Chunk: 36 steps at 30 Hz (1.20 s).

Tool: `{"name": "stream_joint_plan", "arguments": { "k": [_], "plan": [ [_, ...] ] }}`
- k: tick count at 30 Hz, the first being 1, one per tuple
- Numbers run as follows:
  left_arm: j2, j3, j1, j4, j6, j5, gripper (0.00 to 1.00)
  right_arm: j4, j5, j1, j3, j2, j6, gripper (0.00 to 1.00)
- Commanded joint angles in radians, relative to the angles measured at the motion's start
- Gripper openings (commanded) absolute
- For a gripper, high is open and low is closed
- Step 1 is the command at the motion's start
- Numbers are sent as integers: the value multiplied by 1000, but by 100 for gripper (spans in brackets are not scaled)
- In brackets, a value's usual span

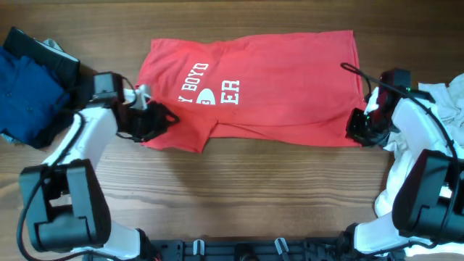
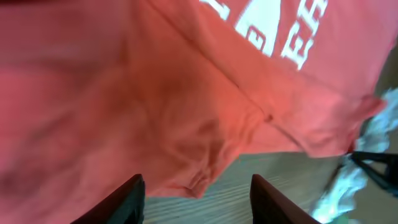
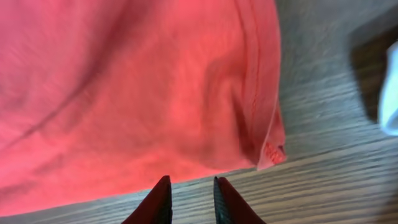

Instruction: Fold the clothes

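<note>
The red T-shirt [image 1: 290, 80] lies spread across the far half of the wooden surface [image 1: 254, 188], lettering up, with a flap near its left side turned over the print. We judge the step in hand to be taking hold of the near hem for a lengthwise fold.

The left fingers [image 1: 163, 122] sit at the shirt's near-left edge. They are about half open and hold nothing, and a puckered bit of hem sits just ahead of their tips. The right fingers [image 1: 359, 125] sit at the near-right corner with only a narrow gap between them and bare wood in that gap. They hold no cloth, and the stitched corner lies just beyond them.

The next move calls for each pair to slide under its edge, close on a single layer, then lift and carry it toward the far edge together.

The near half of the surface is bare and gives room to move. To the left a blue garment [image 1: 25, 87] crowds that arm, and a white cloth [image 1: 446, 101] lies close on the right.
</note>
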Motion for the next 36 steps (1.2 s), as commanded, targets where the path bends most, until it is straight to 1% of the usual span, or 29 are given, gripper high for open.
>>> {"name": "stream_joint_plan", "arguments": {
  "k": [1,3,6,10,13,16,20,21,24,26,30,36],
  "plan": [
    [2,-1,-123,14,41,-111,57,48,-23,4,-59,12,1,22],
    [2,-1,-169,27,41,-167,57,97,-29,4,-83,12,0,20],
    [2,-1,-232,41,41,-220,57,116,-71,4,-78,9,-26,15],
    [2,-1,-267,66,41,-230,57,8,-163,4,14,-38,-21,19],
    [3,-1,-279,80,41,-268,55,-25,-162,4,77,-93,-25,18],
    [11,-1,-298,102,41,-268,56,11,-143,4,80,-104,-48,5],
    [24,-1,-327,141,41,-274,57,95,-144,14,36,-64,-50,4],
    [29,-1,-340,148,40,-306,57,122,-143,24,16,-26,-50,4],
    [32,-1,-341,147,40,-309,59,163,-141,27,-5,19,-51,5],
    [38,-1,-341,146,40,-308,59,197,-106,27,-24,61,-45,4],
    [40,-1,-355,144,41,-305,61,217,-40,27,-28,131,-40,4],
    [46,-1,-402,163,42,-326,65,220,-40,27,-28,174,-40,4]
  ]
}}
